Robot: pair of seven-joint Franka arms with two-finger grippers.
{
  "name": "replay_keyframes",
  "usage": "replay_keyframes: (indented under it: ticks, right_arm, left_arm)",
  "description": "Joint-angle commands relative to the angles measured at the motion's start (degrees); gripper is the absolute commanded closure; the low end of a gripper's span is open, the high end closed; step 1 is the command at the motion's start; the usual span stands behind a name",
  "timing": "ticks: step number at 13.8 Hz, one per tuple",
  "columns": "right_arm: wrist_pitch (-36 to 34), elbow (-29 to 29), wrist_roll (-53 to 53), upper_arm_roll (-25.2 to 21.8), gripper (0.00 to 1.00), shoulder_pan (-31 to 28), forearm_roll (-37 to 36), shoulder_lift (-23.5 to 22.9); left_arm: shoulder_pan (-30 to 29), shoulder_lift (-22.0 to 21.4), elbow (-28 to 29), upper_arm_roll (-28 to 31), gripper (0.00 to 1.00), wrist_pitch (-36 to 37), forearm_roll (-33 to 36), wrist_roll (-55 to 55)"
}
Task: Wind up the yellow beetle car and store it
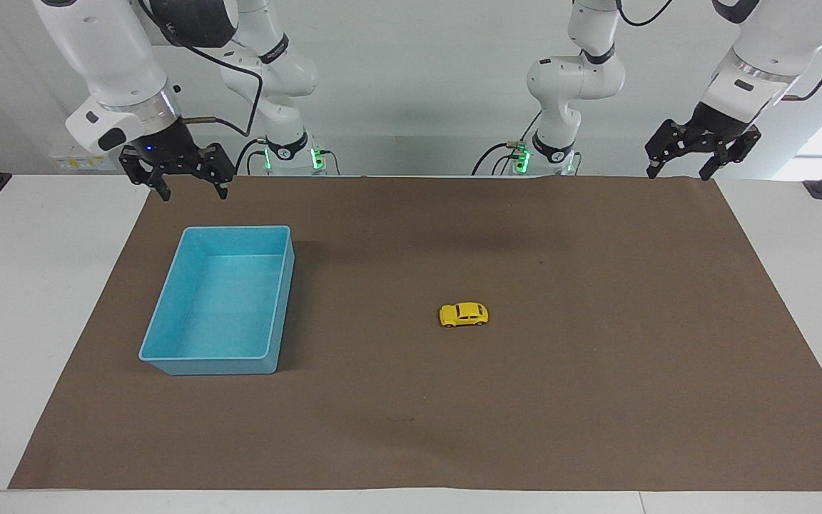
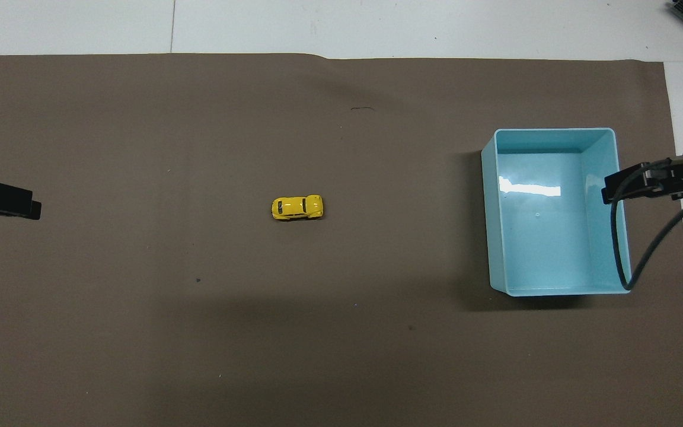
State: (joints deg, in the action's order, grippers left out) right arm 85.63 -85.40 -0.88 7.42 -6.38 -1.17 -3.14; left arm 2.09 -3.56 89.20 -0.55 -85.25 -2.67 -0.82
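Fingers apart, left gripper (image 1: 676, 170) and right gripper (image 1: 193, 187); yellow beetle car (image 1: 464, 315) untouched, no legible writing.

We see two glossy white arms with rounded joints and black bands. Each ends in a black two-finger gripper: right gripper (image 1: 193, 187) upper left, left gripper (image 1: 678, 171) upper right. Black cables trail; green lights glow at the bases.

Bright, even light from above. The light blue bin (image 2: 555, 210) shows a white glare patch on its floor and casts a soft shadow on the brown mat (image 1: 525, 400). Faint broad shadows cross the mat. Both views are sharp.
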Motion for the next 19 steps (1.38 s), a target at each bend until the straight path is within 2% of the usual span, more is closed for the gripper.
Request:
replay_keyframes:
  ticks: [1,15,19]
  right_arm:
    - [-0.2,-0.2,-1.05,0.22,0.0,-0.56,0.81,0.24]
    - [-0.2,-0.2,-1.05,0.22,0.0,-0.56,0.81,0.24]
    - [-0.2,-0.12,-1.05,0.22,0.0,-0.56,0.81,0.24]
  left_arm:
    - [-0.33,-0.92,0.54,-0.24,0.0,0.79,0.83,-0.15]
    - [0.19,-0.49,3.61,-0.24,0.0,-1.41,0.74,4.94]
    - [0.37,0.22,6.15,-0.33,0.0,-4.03,0.65,13.72]
